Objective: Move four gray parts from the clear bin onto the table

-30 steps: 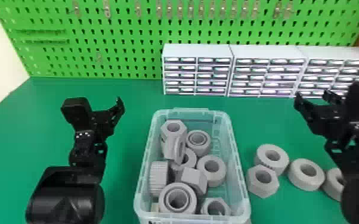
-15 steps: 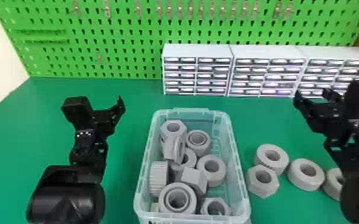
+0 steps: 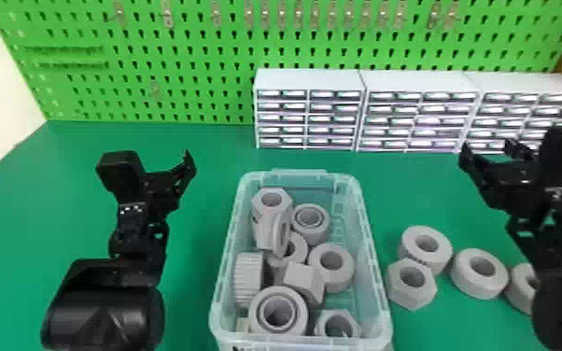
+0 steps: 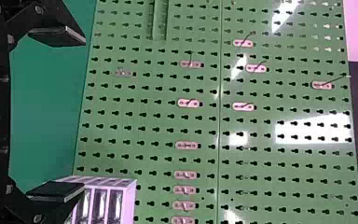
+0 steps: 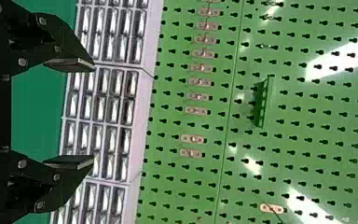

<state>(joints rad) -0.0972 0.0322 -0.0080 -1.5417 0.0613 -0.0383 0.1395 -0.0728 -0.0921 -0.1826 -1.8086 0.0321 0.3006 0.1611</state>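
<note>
Right now the clear bin [image 3: 372, 242] sits on the green table [image 3: 60, 210], its load of gray parts piled inside. Taking the bin's middle as the clock's center, with noon pointing away from the robot, a hex nut [image 3: 270, 214] lies at eleven, a ring [image 3: 315, 235] near noon, another ring [image 3: 342, 275] at three, a second nut [image 3: 326, 318] at five, a large ring [image 3: 257, 317] between six and seven, and a ridged part [image 3: 249, 277] toward nine. More gray pieces are heaped among them.

Outside, on the table at about three o'clock from the bin, are four gray parts: a nut [image 3: 410, 296] nearest the bin and three rings [image 3: 478, 287], the farthest partly hidden by the right arm.

The left gripper [image 3: 188, 162] is above the table at ten o'clock, its fingers apart and holding nothing. The right gripper [image 3: 488, 151] is at two o'clock, fingers likewise apart and empty. Beyond the bin, white drawer units [image 3: 310, 81] run from noon to two, before a green pegboard [image 3: 191, 70].
</note>
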